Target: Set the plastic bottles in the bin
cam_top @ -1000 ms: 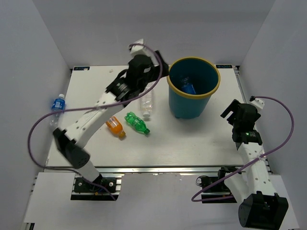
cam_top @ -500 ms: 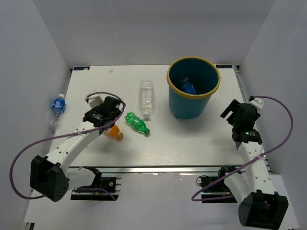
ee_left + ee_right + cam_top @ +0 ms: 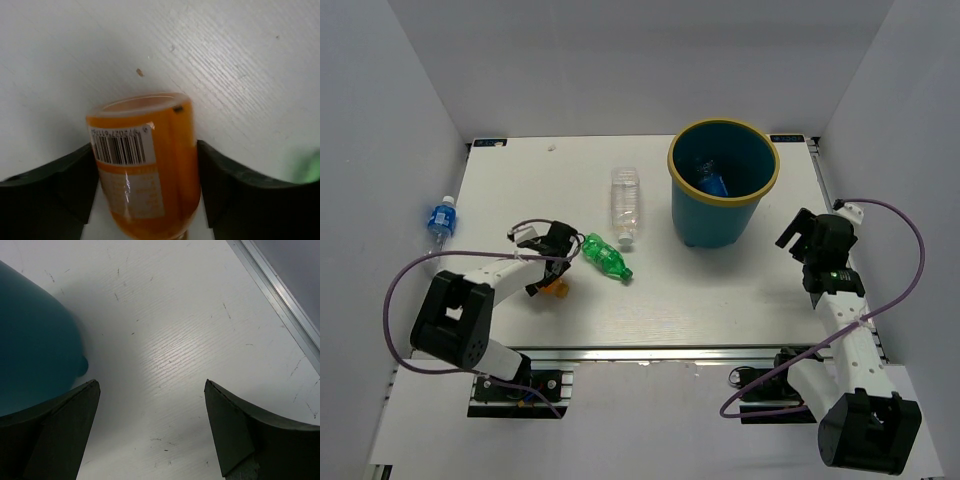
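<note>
The orange bottle [image 3: 145,185] carries a white label with a barcode, its digits too small to read. The left claw [image 3: 146,150] is closing on it, a finger against each side, as it lies on the desk [image 3: 720,290] left of the green bottle [image 3: 603,254]. The right claw [image 3: 151,385] is released beside the bin [image 3: 723,185]. A second ago the left arm reached by the bin; since then it has dropped to the orange bottle. Only that bottle has shifted.
</note>
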Robot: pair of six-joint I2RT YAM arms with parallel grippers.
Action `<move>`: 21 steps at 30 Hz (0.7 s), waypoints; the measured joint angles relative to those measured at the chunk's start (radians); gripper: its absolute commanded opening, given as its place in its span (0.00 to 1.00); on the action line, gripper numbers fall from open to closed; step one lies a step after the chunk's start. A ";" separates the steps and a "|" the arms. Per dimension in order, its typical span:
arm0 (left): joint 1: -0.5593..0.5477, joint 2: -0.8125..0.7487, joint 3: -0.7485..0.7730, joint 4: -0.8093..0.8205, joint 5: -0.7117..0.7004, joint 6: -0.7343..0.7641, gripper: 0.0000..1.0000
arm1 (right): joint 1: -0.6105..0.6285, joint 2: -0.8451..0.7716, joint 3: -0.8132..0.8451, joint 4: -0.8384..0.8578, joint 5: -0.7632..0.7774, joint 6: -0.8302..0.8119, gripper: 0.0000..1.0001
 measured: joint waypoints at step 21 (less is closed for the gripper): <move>-0.090 -0.078 0.628 0.199 0.311 0.254 0.32 | 0.000 -0.069 -0.021 0.043 -0.041 0.019 0.89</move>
